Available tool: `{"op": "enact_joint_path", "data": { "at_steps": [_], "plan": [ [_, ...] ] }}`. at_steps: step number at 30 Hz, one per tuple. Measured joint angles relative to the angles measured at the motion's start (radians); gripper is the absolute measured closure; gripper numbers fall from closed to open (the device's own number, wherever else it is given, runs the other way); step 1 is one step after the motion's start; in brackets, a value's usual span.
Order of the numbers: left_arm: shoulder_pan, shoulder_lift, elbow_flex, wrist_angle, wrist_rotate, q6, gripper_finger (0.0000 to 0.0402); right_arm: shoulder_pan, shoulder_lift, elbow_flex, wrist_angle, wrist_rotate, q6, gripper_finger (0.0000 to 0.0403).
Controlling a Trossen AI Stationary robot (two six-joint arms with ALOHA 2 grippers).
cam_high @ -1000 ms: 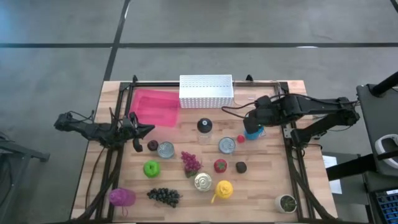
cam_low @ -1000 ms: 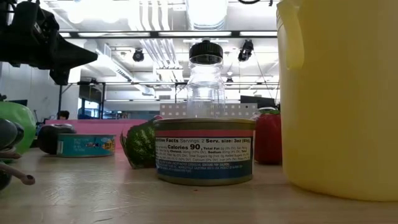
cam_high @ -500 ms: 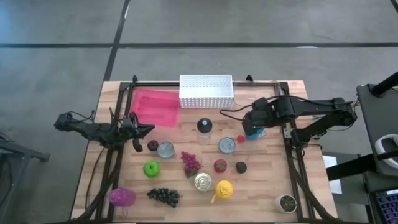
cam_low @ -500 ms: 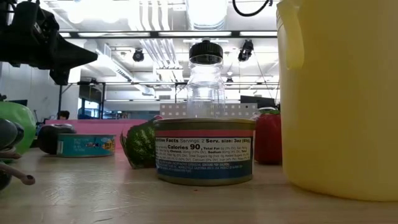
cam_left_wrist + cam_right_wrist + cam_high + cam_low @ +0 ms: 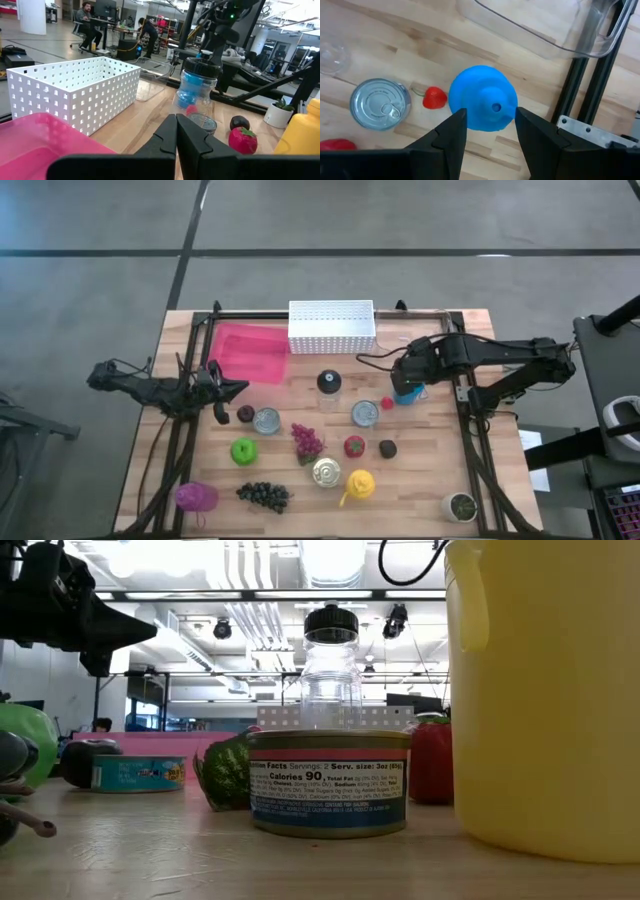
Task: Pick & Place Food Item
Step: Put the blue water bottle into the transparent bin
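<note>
Right pincer (image 5: 407,385), high view: fingers parted above blue bottle (image 5: 408,392) at the worktop's (image 5: 430,480) right side, not gripping. Left pincer (image 5: 232,389): closed, empty, beside pink tray (image 5: 250,352). Counted: three cans, two grape bunches. White basket (image 5: 331,326): contents hidden. Right wrist view: blue bottle (image 5: 483,97) between fingers (image 5: 451,131), ungripped; one strawberry (image 5: 434,98), one can (image 5: 380,103).

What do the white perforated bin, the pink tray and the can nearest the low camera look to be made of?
White perforated bin: seemingly rigid plastic, matte, with a regular grid of square holes. Pink tray: probably plastic, translucent with a soft sheen. Can: likely metal, judging by its rolled rim, wrapped in a printed paper label.
</note>
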Motion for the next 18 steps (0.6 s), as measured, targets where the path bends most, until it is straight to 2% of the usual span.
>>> {"op": "enact_joint_path", "data": {
  "at_steps": [18],
  "plan": [
    [0.001, 0.000, 0.000, 0.000, 0.000, 0.000, 0.0396, -0.003, 0.000, -0.046, 0.029, 0.025, -0.008, 0.0269]
  ]
}}
